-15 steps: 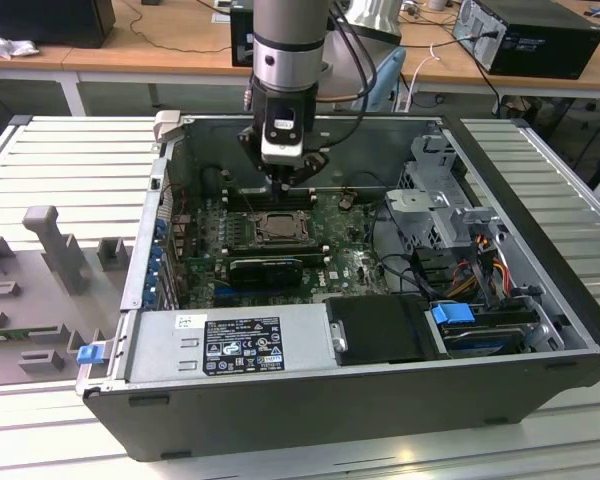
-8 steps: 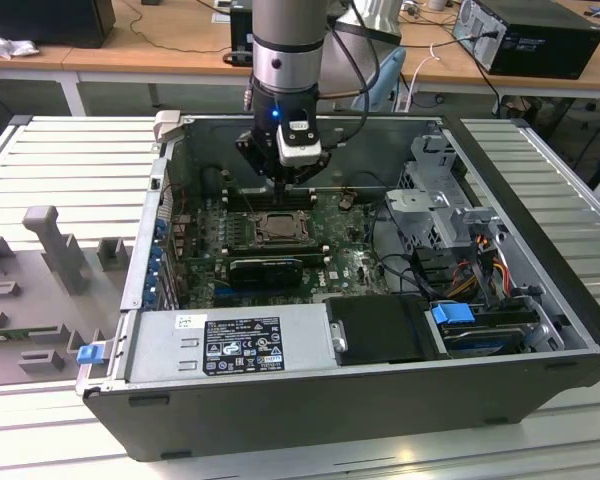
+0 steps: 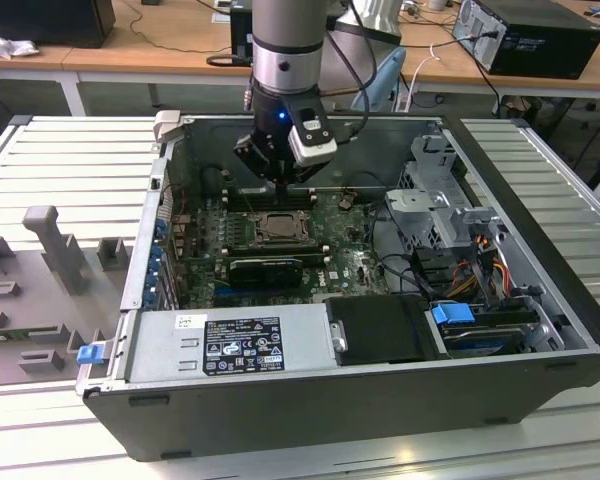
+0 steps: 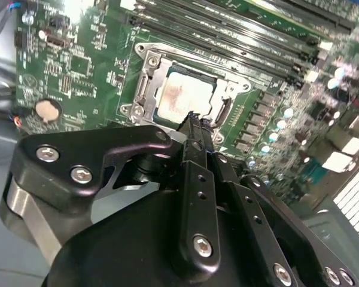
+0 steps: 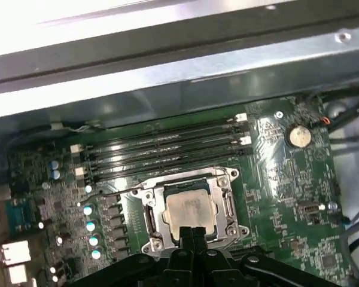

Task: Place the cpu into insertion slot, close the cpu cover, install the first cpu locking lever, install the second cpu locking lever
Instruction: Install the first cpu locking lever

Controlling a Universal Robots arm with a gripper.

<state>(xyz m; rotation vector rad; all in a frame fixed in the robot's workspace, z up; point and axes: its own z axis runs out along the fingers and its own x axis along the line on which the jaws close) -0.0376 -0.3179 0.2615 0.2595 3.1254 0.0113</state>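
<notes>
The cpu (image 5: 190, 209) lies flat in the insertion slot (image 5: 151, 220) on the green board, its pale face showing in both wrist views (image 4: 182, 95). The silvery cpu cover (image 5: 230, 206) lies down around the chip, framing it through its cut-out (image 4: 145, 89). A thin wire lever (image 5: 116, 192) runs out sideways from the socket's corner. My gripper (image 5: 192, 231) hangs above the socket, its two black fingers (image 4: 194, 128) pressed together with nothing between them. In the exterior view the gripper (image 3: 280, 182) is inside the open case, over the socket (image 3: 278, 228).
Long black memory slots (image 5: 167, 146) run beside the socket. A black finned block (image 3: 265, 270) lies on its other side. The power supply (image 3: 230, 345), drive cage (image 3: 435, 190) and loose cables (image 3: 470, 265) crowd the case. A coin battery (image 5: 298, 136) sits on the board.
</notes>
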